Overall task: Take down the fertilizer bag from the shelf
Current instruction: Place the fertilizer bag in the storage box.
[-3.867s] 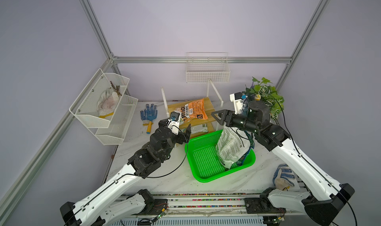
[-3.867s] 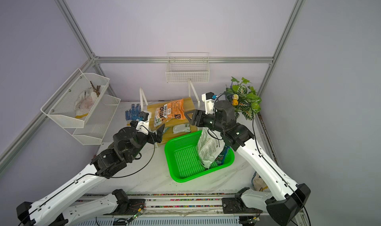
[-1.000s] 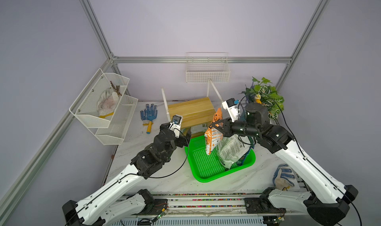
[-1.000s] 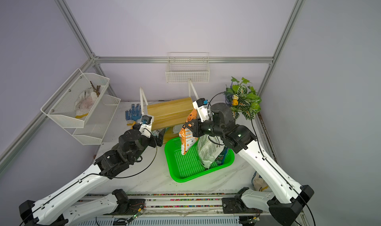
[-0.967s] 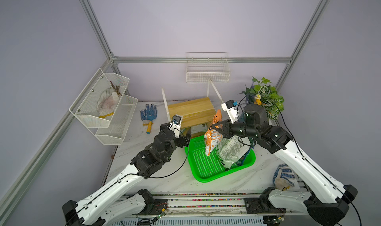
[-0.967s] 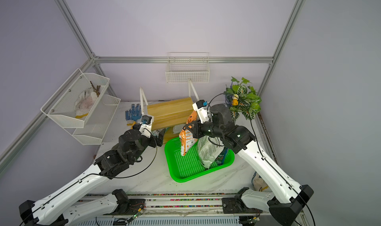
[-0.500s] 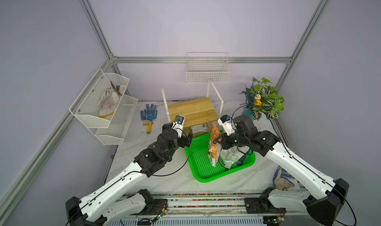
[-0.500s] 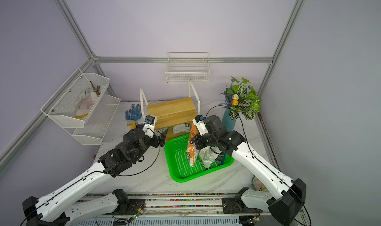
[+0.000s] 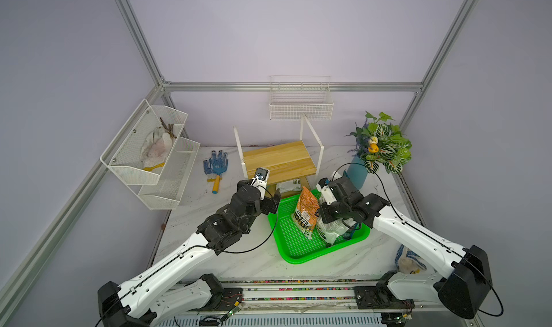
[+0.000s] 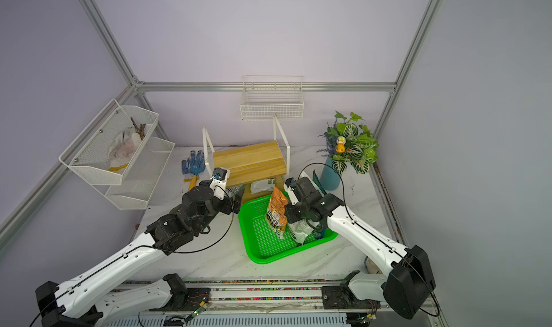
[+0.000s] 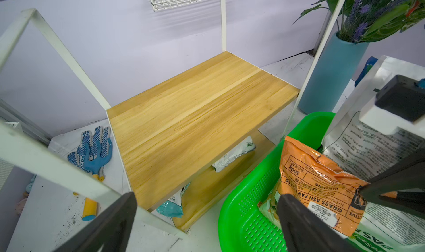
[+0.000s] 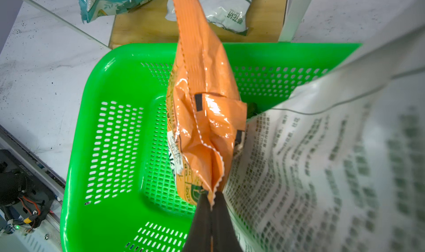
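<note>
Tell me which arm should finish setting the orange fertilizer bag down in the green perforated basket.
Right. The right gripper is shut on the crimped edge of the orange fertilizer bag, holding it upright inside the green perforated basket. The left gripper is open and empty, facing the light wooden shelf.

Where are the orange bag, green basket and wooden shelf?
orange bag [image 9: 305, 212], in a top view, printed front face
green basket [image 9: 294, 242], in a top view, bare perforated floor
wooden shelf [image 9: 279, 160], in a top view, top board
</note>
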`<state>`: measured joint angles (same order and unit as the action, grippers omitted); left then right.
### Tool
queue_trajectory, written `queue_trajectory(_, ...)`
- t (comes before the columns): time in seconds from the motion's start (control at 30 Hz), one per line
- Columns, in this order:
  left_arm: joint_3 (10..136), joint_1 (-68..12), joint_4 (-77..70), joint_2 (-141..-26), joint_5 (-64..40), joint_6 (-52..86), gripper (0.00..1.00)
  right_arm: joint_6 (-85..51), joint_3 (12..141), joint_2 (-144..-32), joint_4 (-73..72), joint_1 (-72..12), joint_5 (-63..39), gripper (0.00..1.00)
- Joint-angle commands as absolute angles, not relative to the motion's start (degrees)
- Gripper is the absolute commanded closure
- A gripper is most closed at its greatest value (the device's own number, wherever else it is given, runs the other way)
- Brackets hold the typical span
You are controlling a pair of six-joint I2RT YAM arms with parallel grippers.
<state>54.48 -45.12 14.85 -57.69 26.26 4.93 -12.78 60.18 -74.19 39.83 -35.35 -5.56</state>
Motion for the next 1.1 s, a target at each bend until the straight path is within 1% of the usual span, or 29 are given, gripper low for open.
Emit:
queue_trajectory(0.0,60.8,-45.4,16.5,-57.5,27.9,5.3,0.00,-13.2,60.4,-74.6,39.4,-35.0,-4.7,1.00)
queue_trajectory(0.03,60.8,-45.4,16.4,-57.3,28.8,5.6,0.00,-13.0,61.2,-74.3,39.8,-35.1,-4.8,0.98)
queue_trajectory(0.07,60.8,-45.4,16.3,-56.9,29.8,5.9,0.00,-12.8,62.1,-74.1,40.2,-35.1,-5.0,0.91)
queue_trajectory(0.17,60.6,-45.4,15.7,-55.6,34.3,7.3,0.00,-12.7,65.7,-72.8,41.1,-35.1,-5.7,0.67)
queue_trajectory(0.2,60.5,-45.2,15.6,-55.0,35.5,7.7,0.00,-12.7,66.9,-72.3,41.2,-35.0,-6.1,0.56)
queue_trajectory(0.23,60.3,-45.1,15.5,-54.4,36.4,8.0,0.00,-12.7,67.9,-71.7,40.9,-35.1,-6.5,0.48)
queue_trajectory(0.3,59.9,-44.3,15.1,-53.4,36.7,8.1,0.00,-12.9,69.8,-70.6,40.4,-35.0,-6.8,0.41)
queue_trajectory(0.43,60.2,-39.2,17.5,-53.1,36.1,10.7,0.00,-14.1,73.7,-69.1,40.0,-35.1,-6.6,0.38)
queue_trajectory(0.53,59.3,-31.9,18.4,-53.3,30.7,15.5,0.00,-14.7,75.5,-68.3,39.3,-35.0,-6.7,0.37)
queue_trajectory(0.63,56.9,-27.6,15.7,-53.5,26.8,17.4,0.00,-15.0,75.8,-67.4,38.8,-35.0,-6.6,0.37)
queue_trajectory(0.73,55.0,-26.8,12.0,-54.5,26.3,16.8,0.00,-15.1,75.1,-66.4,38.8,-35.1,-6.2,0.36)
queue_trajectory(0.93,54.7,-26.6,9.2,-58.7,24.9,16.8,0.00,-15.3,72.9,-65.3,38.4,-35.0,-5.8,0.36)
queue_trajectory(1.07,53.7,-26.5,5.9,-60.9,26.8,16.5,0.00,-15.4,71.4,-65.0,37.5,-35.0,-6.0,0.36)
